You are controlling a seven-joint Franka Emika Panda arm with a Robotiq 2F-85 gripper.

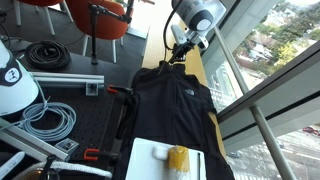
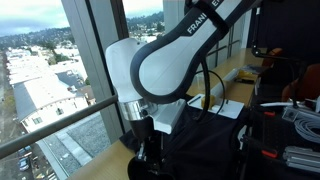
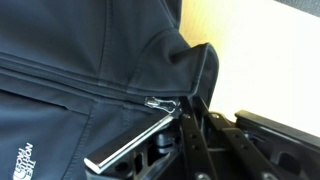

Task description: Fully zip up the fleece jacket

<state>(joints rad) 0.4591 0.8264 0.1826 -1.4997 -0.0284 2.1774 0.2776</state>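
Note:
The black fleece jacket (image 1: 170,105) lies flat on the table with its collar at the far end. It also shows in the other exterior view (image 2: 205,150). In the wrist view the jacket (image 3: 80,70) fills the left, with its white chest logo at the lower left. The zipper is closed up to the collar base. The silver zipper pull (image 3: 160,103) sits at my gripper's fingertips. My gripper (image 3: 183,112) is at the collar in both exterior views (image 1: 178,57) (image 2: 146,152), with its fingers closed together on the pull.
A white board (image 1: 150,165) with a yellow object (image 1: 178,157) lies on the jacket's near end. Black coiled cables (image 1: 48,55), grey cable (image 1: 50,120) and red chairs (image 1: 100,20) stand beside the table. A window and railing (image 1: 260,90) run along the table's edge.

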